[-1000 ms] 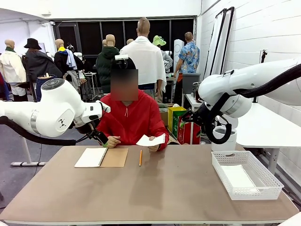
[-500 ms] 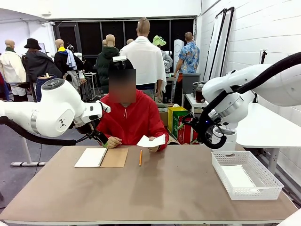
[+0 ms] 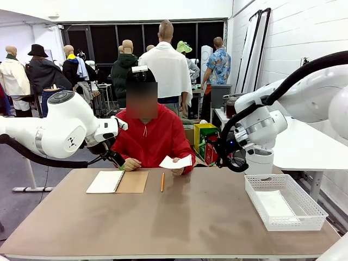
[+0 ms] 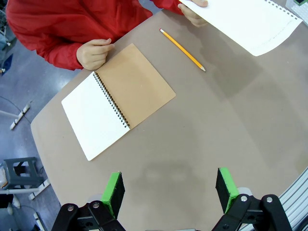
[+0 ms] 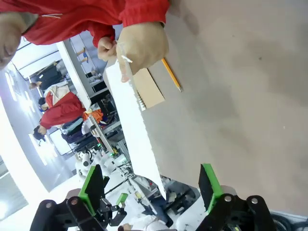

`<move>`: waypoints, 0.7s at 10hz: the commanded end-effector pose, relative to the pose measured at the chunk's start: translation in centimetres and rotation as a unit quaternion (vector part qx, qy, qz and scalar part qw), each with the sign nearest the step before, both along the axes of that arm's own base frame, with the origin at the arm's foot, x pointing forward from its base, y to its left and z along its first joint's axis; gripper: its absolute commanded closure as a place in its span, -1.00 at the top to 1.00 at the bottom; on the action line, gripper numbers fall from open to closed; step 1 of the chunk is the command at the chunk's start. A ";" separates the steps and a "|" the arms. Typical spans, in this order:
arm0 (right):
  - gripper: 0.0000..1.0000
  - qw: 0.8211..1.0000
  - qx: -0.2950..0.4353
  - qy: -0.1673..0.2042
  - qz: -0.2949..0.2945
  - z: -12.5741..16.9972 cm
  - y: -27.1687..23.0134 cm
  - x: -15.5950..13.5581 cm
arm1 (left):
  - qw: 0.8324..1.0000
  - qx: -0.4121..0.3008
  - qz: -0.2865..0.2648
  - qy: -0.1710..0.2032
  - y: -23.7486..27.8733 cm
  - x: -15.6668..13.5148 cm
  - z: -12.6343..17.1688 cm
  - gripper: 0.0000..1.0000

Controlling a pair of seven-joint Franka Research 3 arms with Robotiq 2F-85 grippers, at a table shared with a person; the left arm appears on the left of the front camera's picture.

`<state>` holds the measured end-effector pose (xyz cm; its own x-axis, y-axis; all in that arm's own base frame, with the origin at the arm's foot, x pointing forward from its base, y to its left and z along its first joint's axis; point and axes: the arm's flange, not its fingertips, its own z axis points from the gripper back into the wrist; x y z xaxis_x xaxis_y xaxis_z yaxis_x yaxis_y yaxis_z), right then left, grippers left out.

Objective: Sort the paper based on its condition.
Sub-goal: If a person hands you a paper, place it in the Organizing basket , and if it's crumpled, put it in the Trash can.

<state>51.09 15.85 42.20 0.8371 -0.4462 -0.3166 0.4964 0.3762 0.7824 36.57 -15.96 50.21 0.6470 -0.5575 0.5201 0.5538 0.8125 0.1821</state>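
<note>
Both tools open, paper point(image 3: 175, 161) held over table's point(image 3: 190, 217) far edge

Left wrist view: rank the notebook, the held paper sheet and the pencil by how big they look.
1. Notebook, lying open.
2. Paper sheet in the person's hand; cut off by the picture's edge and lifted off the table, so this rank is unsure.
3. Pencil, clearly smallest.

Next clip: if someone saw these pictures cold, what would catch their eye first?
Probably the person in red at the far side of the table, holding up a white sheet of paper in one hand. Next, the open notebook and the pencil lying apart on the table in front of them, and the white mesh basket at the table's right end. Both the left gripper and right gripper are open and empty.
</note>
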 end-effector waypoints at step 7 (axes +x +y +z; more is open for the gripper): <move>1.00 1.000 0.007 0.010 0.006 -0.9 0.5 1.1 | 1.000 0.000 -0.003 -0.001 0.1 0.1 -0.1 1.00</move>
